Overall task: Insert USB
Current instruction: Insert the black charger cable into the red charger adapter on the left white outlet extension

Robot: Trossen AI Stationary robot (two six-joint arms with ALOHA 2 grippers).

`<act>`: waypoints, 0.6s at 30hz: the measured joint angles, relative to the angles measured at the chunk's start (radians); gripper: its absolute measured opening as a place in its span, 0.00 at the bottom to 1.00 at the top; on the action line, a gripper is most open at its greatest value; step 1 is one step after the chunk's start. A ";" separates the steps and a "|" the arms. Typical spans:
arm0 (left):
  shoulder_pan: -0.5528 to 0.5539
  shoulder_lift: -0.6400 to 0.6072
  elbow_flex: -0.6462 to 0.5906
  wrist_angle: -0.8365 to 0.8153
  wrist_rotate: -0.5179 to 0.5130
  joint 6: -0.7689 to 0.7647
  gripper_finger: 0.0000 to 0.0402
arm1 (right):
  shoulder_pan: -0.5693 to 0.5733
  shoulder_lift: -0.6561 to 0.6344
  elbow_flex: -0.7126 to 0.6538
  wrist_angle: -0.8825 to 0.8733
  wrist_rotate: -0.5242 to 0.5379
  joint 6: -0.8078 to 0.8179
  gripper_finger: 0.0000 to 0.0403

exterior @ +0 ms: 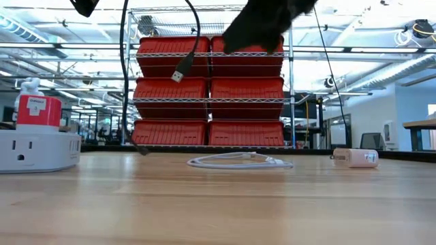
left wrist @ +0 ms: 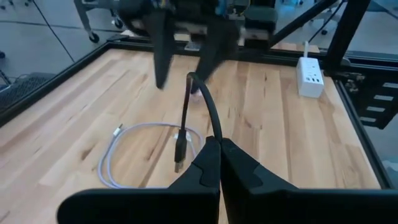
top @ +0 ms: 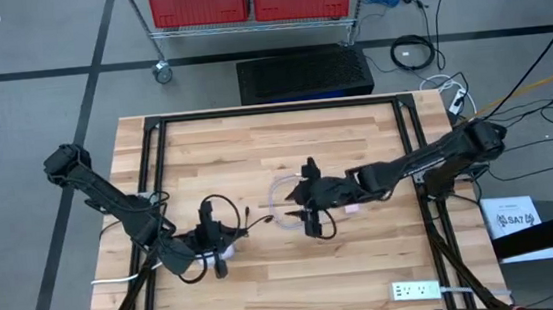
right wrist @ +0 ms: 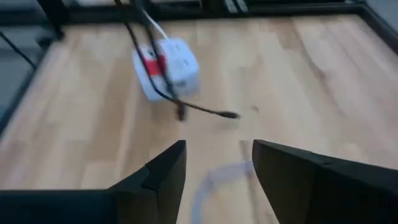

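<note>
My left gripper (top: 214, 243) (left wrist: 219, 142), near the table's front left, is shut on a black USB cable (left wrist: 205, 102). The cable's metal plug (left wrist: 179, 150) (exterior: 180, 70) hangs in the air above the wood. A white charger block with a red label (right wrist: 165, 68) (exterior: 34, 143) stands on the table beside the left gripper. My right gripper (top: 310, 212) (right wrist: 214, 149) hovers open over the table's middle, holding nothing, and faces the charger block. My left gripper pinches the black cable (left wrist: 214, 132) between its two fingertips, a short way back from the plug. The fingers run nearly level and point toward the table's right. From the pinch the cable arches upward, then drops, so the plug hangs clear of the table.
A coiled white cable (top: 287, 212) (left wrist: 124, 155) lies on the wood under the right gripper, with a small pale device (exterior: 354, 158) to its right. A white power strip (top: 416, 289) sits near the front right corner. A black frame (top: 158, 175) borders the tabletop.
</note>
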 joint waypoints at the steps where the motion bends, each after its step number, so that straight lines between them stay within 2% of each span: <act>1: 0.000 0.000 0.000 -0.002 0.000 -0.001 0.00 | 0.001 0.000 -0.055 0.118 -0.002 0.021 0.44; 4: 0.000 0.000 0.000 -0.007 0.000 -0.005 0.00 | 0.000 0.000 -0.196 0.458 -0.002 0.097 0.44; 6: 0.000 0.000 0.000 -0.008 0.000 -0.006 0.00 | -0.001 0.009 -0.256 0.604 0.010 0.128 0.44; 11: 0.000 0.000 0.000 -0.008 -0.022 -0.003 0.00 | -0.001 0.082 -0.280 0.731 0.006 0.143 0.44; 18: 0.000 0.000 0.000 0.013 -0.042 0.008 0.00 | 0.005 0.211 -0.207 0.831 0.001 0.123 0.43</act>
